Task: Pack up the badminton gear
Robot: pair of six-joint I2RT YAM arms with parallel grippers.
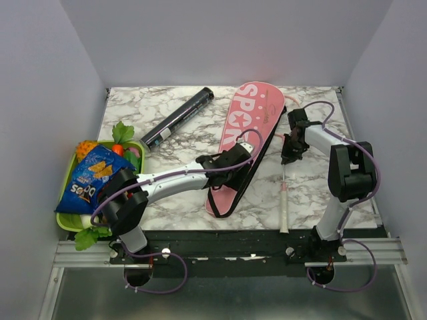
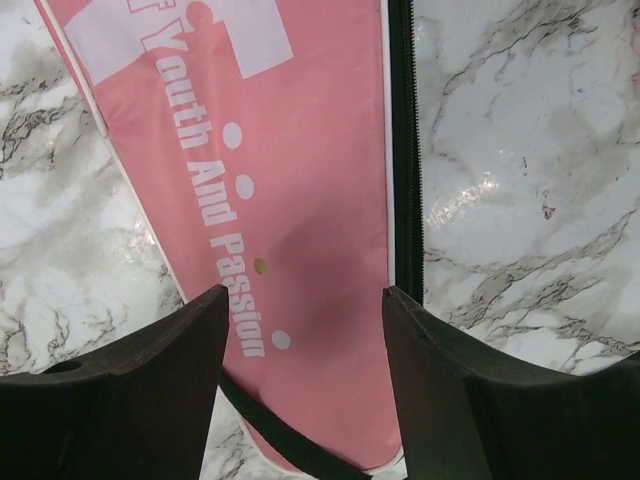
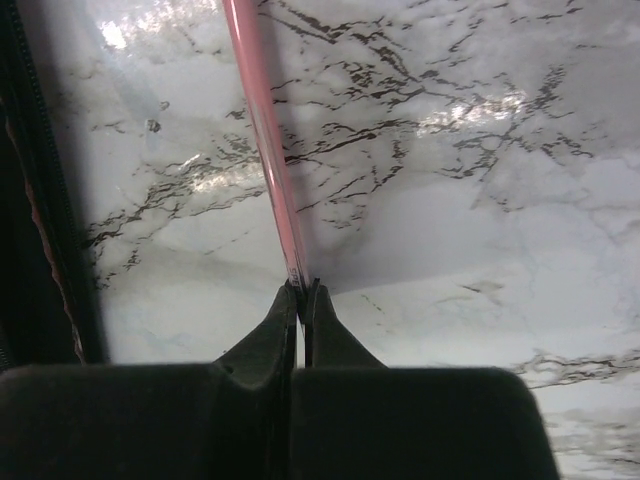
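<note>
Right of centre from above, the right gripper [image 1: 287, 159] clamps a racket [image 1: 284, 197] by its pink shaft; mid-frame, the left gripper [image 2: 305, 300] gapes wide over the pink bag [image 1: 250, 117].

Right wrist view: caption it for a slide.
Right fingers shut on the pink racket shaft over the marble table, bag edge at left.

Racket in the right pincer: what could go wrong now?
The right pincer pinches the racket only by its thin shaft, with its very tips, so it might slip or twist. The bag has its black zipper edge close beside, so the racket may snag there. The open left pincer over the bag could nudge it.
</note>
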